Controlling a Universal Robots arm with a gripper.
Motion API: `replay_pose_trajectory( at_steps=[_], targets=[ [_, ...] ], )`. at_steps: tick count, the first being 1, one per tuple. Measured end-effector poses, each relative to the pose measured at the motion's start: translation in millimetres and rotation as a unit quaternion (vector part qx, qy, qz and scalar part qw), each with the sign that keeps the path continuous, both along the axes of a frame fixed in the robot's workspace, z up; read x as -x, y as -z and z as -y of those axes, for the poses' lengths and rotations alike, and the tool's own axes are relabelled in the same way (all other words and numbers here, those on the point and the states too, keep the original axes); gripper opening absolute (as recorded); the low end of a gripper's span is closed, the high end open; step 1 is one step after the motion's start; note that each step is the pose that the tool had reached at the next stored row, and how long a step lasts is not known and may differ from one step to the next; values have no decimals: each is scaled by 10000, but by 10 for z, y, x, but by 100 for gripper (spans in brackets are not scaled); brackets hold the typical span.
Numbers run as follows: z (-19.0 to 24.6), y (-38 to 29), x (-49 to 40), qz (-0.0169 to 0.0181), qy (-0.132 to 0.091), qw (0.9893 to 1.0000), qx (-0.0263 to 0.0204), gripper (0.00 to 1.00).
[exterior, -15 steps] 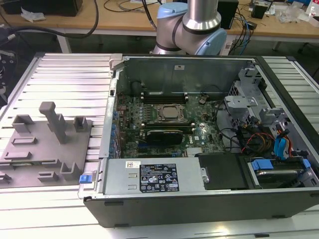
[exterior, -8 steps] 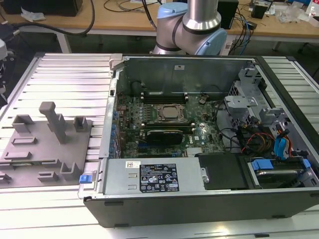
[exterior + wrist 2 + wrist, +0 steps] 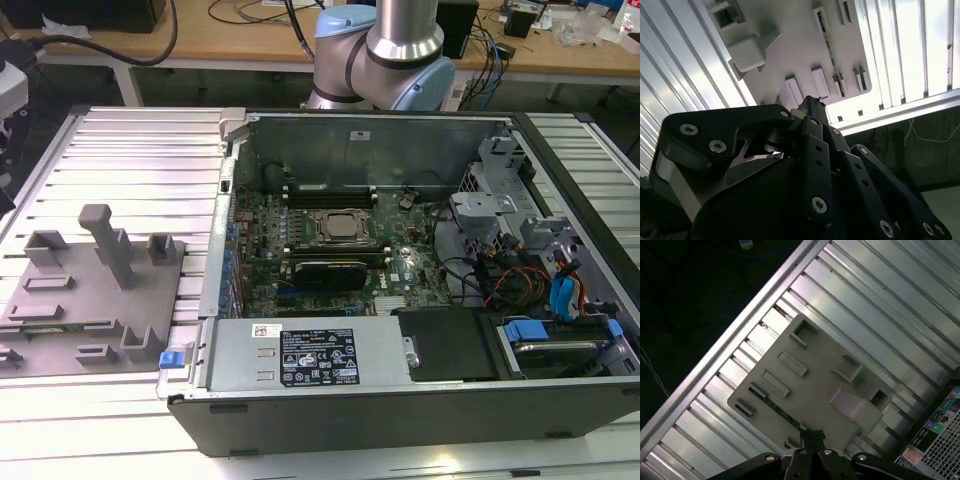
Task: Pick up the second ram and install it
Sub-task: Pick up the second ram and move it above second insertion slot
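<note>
The second ram [image 3: 776, 409] is a thin green stick lying in a slot along one edge of the grey moulded holder tray [image 3: 812, 382]. In both wrist views my gripper [image 3: 813, 434] hangs well above that tray [image 3: 790, 55], its tip over the tray's edge close to one end of the stick. The black fingers [image 3: 812, 107] are pressed together into a narrow point with nothing seen between them. In the exterior view the tray [image 3: 90, 322] sits on the ribbed metal table at the exterior view's left of the open computer case [image 3: 400, 405].
Inside the case lie the motherboard [image 3: 335, 285], its processor socket [image 3: 338, 227] and long black memory slots [image 3: 330, 190]. A power supply [image 3: 300, 355] and cables [image 3: 530, 275] fill the near and right side. The arm's base [image 3: 385, 60] stands behind the case.
</note>
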State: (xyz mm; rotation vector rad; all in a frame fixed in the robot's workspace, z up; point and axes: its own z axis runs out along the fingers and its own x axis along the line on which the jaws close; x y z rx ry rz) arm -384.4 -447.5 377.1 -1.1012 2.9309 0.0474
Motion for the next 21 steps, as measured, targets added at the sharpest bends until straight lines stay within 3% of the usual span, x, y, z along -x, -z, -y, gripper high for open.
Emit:
replay_pose_trajectory(
  at_steps=[4,7,11,14,16,20,21],
  targets=[
    [0,0,0,0,-396,9992,0,11],
    [0,0,0,0,-798,9968,0,11],
    [0,0,0,0,-1274,9919,0,11],
    [0,0,0,0,-1434,9897,0,11],
    [0,0,0,0,-1613,9869,0,11],
    [0,0,0,0,-1833,9831,0,11],
    [0,0,0,0,-1949,9808,0,11]
  ],
)
